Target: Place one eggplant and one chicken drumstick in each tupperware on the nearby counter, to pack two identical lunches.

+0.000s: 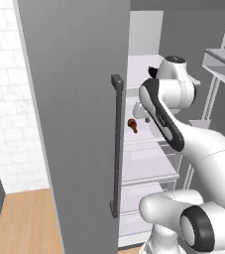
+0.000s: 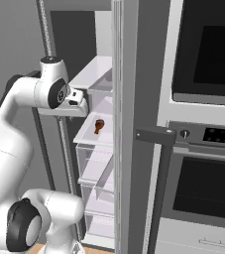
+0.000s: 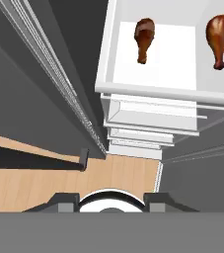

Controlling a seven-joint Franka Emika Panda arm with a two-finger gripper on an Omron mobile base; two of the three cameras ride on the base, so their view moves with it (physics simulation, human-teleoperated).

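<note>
Open fridge point(image 1: 148, 163), white shelves point(image 3: 158, 74); black oven point(image 2: 203, 144) beside; wood floor point(image 1: 25, 223).

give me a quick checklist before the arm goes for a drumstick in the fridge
1. Fridge door open: ok.
2. Drumsticks on the white shelf: ok, left drumstick and right drumstick lie apart.
3. Both free of the gripper: ok, nothing is held.
4. Fingers wide enough for a drumstick: cannot tell.
5. Eggplants located: not ok, none spotted on this shelf.
6. Path to the shelf: ok, nothing seen blocking it.
</note>
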